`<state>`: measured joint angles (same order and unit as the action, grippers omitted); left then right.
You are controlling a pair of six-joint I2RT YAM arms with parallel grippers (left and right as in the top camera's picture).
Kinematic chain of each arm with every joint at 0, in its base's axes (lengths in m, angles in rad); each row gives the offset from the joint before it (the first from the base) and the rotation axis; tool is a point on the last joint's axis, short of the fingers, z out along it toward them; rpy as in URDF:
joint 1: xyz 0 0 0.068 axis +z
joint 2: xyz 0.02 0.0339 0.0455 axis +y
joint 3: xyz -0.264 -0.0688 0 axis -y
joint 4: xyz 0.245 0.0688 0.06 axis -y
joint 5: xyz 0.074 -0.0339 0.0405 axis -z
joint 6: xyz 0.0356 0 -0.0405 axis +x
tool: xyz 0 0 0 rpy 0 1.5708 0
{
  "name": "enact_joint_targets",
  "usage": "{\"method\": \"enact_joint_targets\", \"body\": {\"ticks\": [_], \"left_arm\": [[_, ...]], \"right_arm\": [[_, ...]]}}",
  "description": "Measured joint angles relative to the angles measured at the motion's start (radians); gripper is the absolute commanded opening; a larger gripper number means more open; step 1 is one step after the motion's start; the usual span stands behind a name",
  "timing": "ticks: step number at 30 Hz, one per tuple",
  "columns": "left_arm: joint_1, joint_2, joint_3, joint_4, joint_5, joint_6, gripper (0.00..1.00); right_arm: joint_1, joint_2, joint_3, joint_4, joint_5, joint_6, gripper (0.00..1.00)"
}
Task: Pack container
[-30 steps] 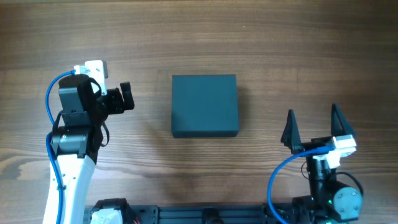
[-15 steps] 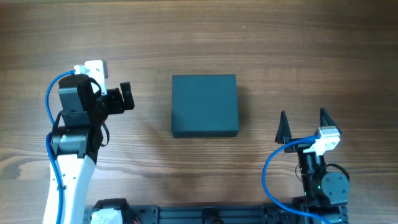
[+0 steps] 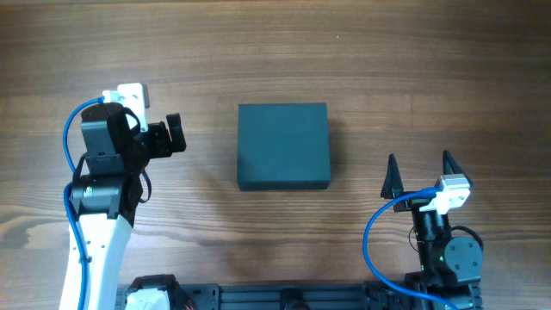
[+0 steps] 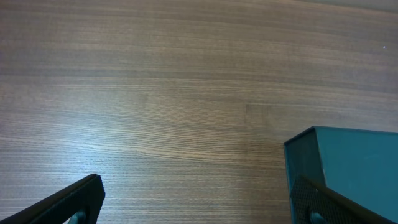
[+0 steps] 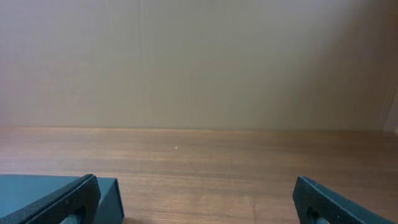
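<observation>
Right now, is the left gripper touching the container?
No, in the overhead view the left gripper stands apart from the container, with a strip of table showing between them.

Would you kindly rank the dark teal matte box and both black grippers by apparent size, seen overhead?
1. teal box
2. right gripper, spread wide
3. left gripper; differing poses make these two unsure.

the container is one plain matte dark teal-grey all over, with no markings. the table under it is mid-brown wood, with fine grain lines running side to side and a few darker streaks. my left jaws, left of the container, are black, and my right jaws, right of it, are black too. each arm trails a bright blue cable and carries a white block. behind the container, the wall is pale beige.
</observation>
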<state>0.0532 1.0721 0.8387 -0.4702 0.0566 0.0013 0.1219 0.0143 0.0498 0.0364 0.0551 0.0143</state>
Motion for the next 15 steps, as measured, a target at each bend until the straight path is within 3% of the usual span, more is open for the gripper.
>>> {"method": "enact_joint_targets", "body": {"ticks": [15], "left_arm": [[0.0,0.0,0.0,0.0,0.0,0.0,1.0]], "right_arm": [[0.0,0.0,0.0,-0.007,0.003,0.0,1.0]]}}
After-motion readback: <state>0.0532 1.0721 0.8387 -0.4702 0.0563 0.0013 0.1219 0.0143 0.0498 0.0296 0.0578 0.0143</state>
